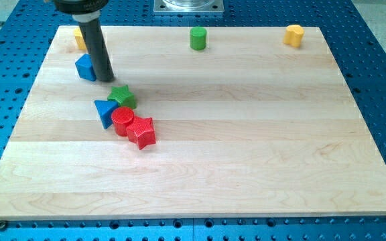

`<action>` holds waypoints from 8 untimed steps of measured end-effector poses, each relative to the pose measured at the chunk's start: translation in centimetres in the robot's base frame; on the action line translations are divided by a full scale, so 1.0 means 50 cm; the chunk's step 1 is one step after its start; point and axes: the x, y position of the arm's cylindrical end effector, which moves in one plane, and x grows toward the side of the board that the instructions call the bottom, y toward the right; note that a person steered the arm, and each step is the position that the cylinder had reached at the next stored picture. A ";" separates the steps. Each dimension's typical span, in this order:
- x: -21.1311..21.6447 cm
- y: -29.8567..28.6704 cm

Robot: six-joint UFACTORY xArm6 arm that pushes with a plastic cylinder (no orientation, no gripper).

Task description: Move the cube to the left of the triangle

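The blue cube point(84, 67) sits near the view's top left, partly hidden by my rod. My tip point(106, 78) rests on the board against the cube's right side. The blue triangle point(104, 111) lies below, at the left of a cluster, apart from the cube. The cube is above the triangle and a little to its left.
A green star point(122, 96), a red cylinder point(122, 121) and a red star point(141, 131) crowd the triangle's right side. A yellow block point(79, 38) stands behind the rod at the top left, a green cylinder point(198, 38) at top centre, a yellow block point(293, 35) at top right.
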 end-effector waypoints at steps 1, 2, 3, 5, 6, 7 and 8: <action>-0.028 0.001; -0.090 0.023; -0.092 -0.021; 0.031 -0.062; -0.004 -0.081; 0.020 -0.114; 0.087 -0.138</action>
